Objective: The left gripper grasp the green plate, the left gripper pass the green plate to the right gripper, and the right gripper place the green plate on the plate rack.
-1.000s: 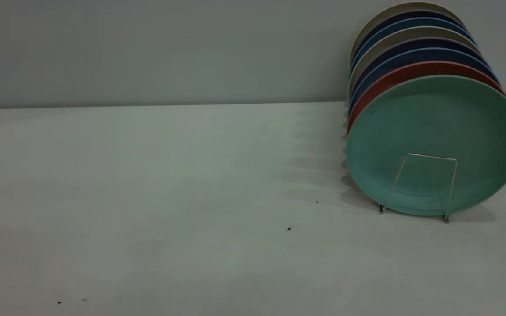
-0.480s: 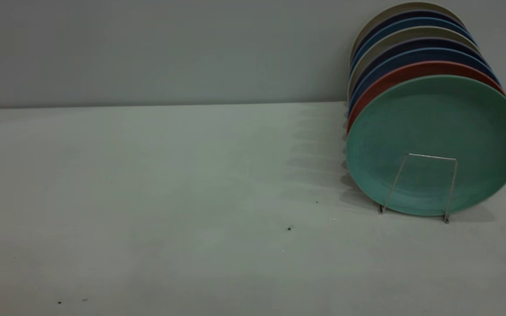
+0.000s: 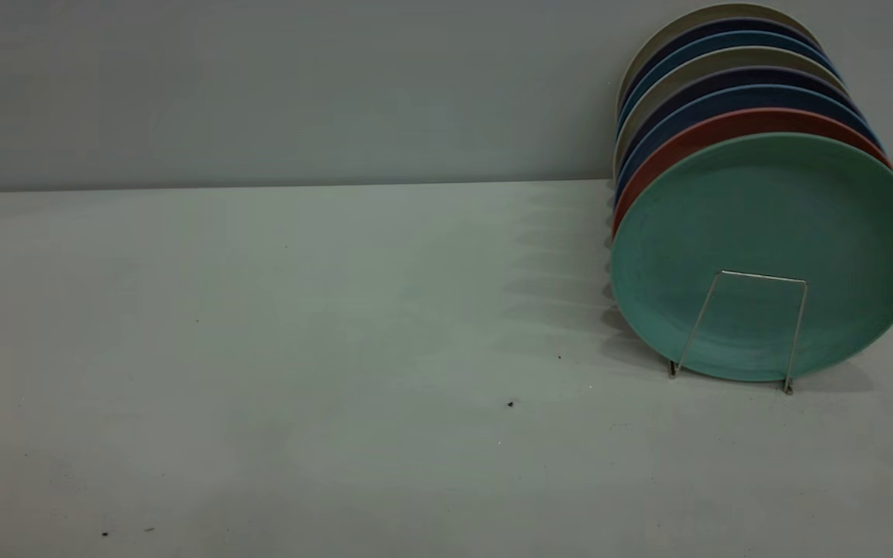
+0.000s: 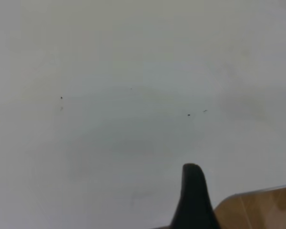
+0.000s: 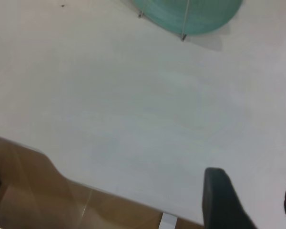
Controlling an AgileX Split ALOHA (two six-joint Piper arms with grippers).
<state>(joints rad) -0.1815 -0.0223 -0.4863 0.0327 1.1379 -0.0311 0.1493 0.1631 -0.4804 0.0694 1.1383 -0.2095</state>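
Note:
The green plate (image 3: 768,232) stands upright at the front of the plate rack (image 3: 760,277), at the table's right, behind the rack's front wire loop. Its lower edge also shows in the right wrist view (image 5: 190,16), with the rack wire (image 5: 185,24) across it. Neither gripper shows in the exterior view. My right gripper (image 5: 255,188) hangs over the table's front edge, well away from the plate, open and empty. My left gripper (image 4: 193,200) shows only as one black tip above bare table near the front edge, holding nothing that I can see.
Behind the green plate a salmon-pink plate (image 3: 725,124) and several blue and beige plates (image 3: 725,74) fill the rack. The grey table (image 3: 299,349) stretches to the left. Wooden floor (image 5: 38,191) shows past the table's front edge.

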